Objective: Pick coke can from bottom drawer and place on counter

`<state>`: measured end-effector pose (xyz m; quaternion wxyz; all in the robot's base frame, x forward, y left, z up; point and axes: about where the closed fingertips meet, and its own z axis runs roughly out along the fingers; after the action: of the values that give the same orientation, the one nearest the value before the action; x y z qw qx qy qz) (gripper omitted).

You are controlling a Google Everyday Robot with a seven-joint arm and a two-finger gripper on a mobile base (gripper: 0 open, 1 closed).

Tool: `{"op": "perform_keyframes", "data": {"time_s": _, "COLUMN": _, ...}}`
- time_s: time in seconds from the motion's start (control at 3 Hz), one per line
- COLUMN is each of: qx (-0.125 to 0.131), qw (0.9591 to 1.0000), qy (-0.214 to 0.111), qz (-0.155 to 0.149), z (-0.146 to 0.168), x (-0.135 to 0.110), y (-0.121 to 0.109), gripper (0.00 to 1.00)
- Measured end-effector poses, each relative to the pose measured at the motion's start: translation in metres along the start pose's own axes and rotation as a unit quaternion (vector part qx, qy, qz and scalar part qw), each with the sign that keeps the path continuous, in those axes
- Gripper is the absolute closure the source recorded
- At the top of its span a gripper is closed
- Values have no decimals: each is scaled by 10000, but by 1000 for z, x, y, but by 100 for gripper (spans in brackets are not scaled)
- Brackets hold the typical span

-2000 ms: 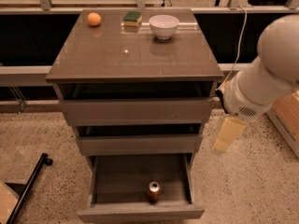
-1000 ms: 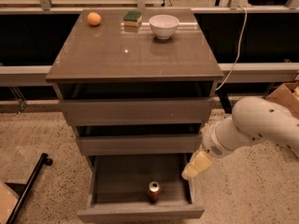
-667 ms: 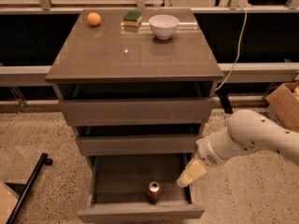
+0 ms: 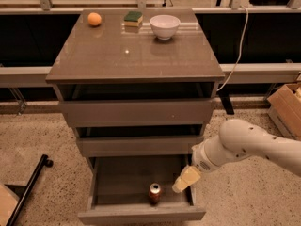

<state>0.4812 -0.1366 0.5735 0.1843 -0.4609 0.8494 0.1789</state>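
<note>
Speckled terrazzo floor point(image 4: 42, 135) surrounds the cabinet point(image 4: 136, 112) you are working at, in warm indoor light. Behind its back edge, dark panels point(image 4: 28, 36) sit above a grey ledge point(image 4: 23, 74) (a white cable point(image 4: 241, 46) trails past the right back corner). A cardboard box point(image 4: 284, 108) stands off the right edge. The gripper point(image 4: 180, 187) hangs low by the right front corner.

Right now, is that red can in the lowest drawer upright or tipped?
Upright: the small red coke can stands on end in the open grey-brown bottom drawer, silver top up. The gripper hovers close beside it.
</note>
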Motion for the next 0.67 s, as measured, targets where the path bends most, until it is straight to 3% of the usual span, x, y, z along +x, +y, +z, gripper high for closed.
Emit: {"op": "perform_keyframes", "data": {"time_s": 0.67, "qx": 27, "qw": 9996, "qy": -231, "qz": -135, "z": 83, "x": 5, "y": -30, "gripper": 0}}
